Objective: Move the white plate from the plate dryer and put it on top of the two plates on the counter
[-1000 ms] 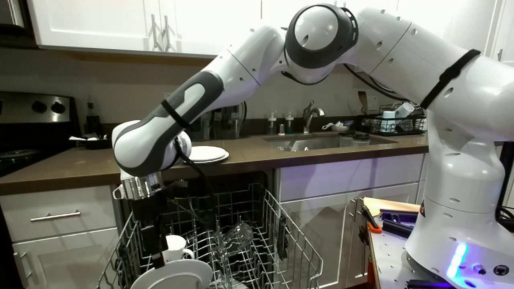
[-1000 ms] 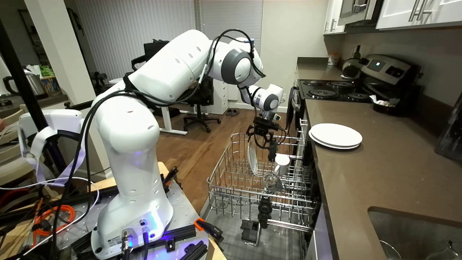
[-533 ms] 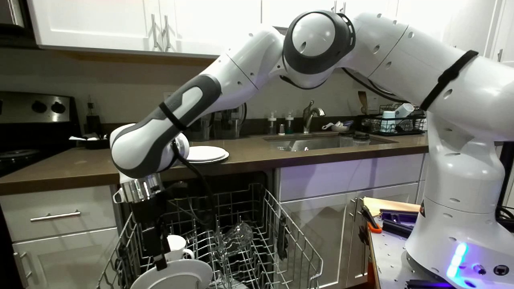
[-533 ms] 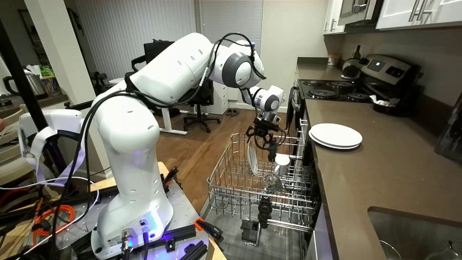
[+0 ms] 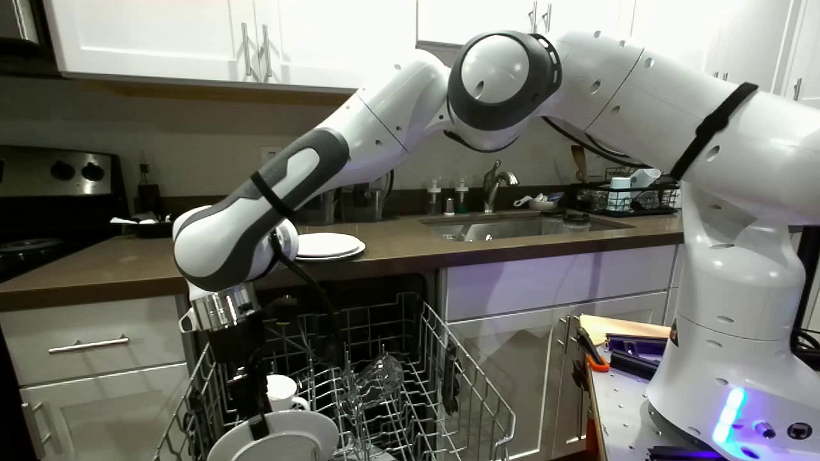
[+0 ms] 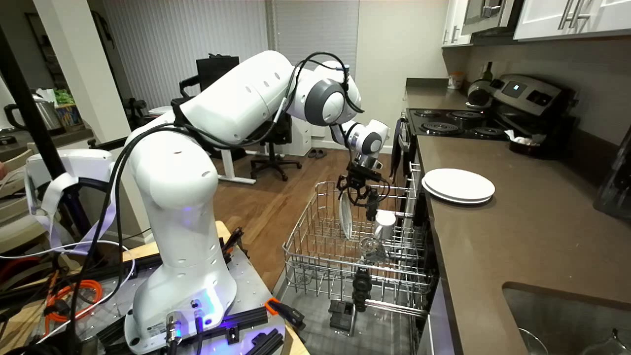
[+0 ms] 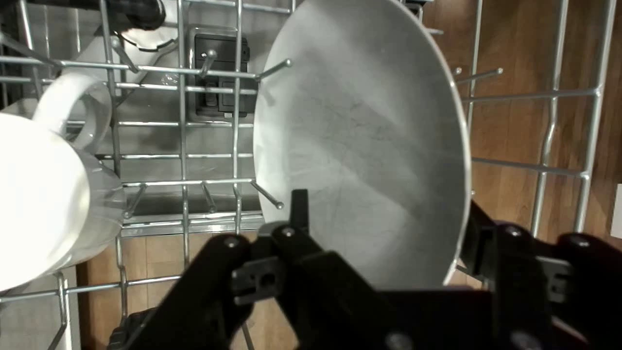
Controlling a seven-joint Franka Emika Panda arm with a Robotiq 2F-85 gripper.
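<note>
Partly cut off, the white plate (image 5: pixel 285 442) runs out at the bottom of an exterior view, and the dark jaws cover some of it in the wrist view. It stands on edge in the wire rack (image 7: pixel 597 91), right beneath the jaws. Just beside them, toward the counter (image 6: pixel 522 236), the white mug (image 7: pixel 41 204) is cropped by the wrist view and half hidden behind plate and jaws in an exterior view. The clear glass (image 5: pixel 384 372), farther from the jaws than the mug, is hard to make out against the rack. Higher than the jaws and well apart from them, the stack of two plates (image 5: pixel 330 245) lies on the counter, one side covered by the arm (image 5: pixel 224 240).

As for the jaws, they stand wide apart, astride the plate's upper part. One finger (image 7: pixel 299 209) is over the face toward the mug; the other finger (image 7: pixel 481 233), blurred, is just past the rim. They have no grip on the plate; whether either touches it, I cannot tell.
</note>
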